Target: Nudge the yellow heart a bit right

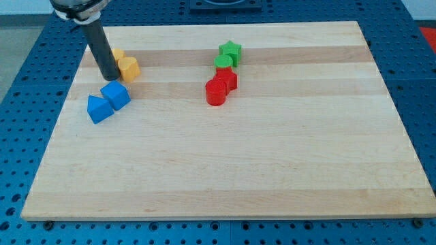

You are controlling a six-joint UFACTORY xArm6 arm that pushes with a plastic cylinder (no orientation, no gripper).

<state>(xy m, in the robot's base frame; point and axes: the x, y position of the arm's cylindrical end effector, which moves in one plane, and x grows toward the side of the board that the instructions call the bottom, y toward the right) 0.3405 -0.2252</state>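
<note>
My tip (109,77) sits at the upper left of the wooden board (272,163), the dark rod rising out of the view's top. There is no gripper on this arm, so nothing to open or close — just the rod's end on the surface. Just to the tip's right, touching or very nearly so, is a yellow block (129,67). A second yellow block (118,54) peeks out behind the rod; the front one is the heart.

Below the tip lie two blue blocks — one (116,95) nearer it, another (99,109) further to the view's left.

Well apart toward the middle, a green star (231,51), a green block (223,63), a red block (227,79) and a red cylinder (216,92) stand clustered.
</note>
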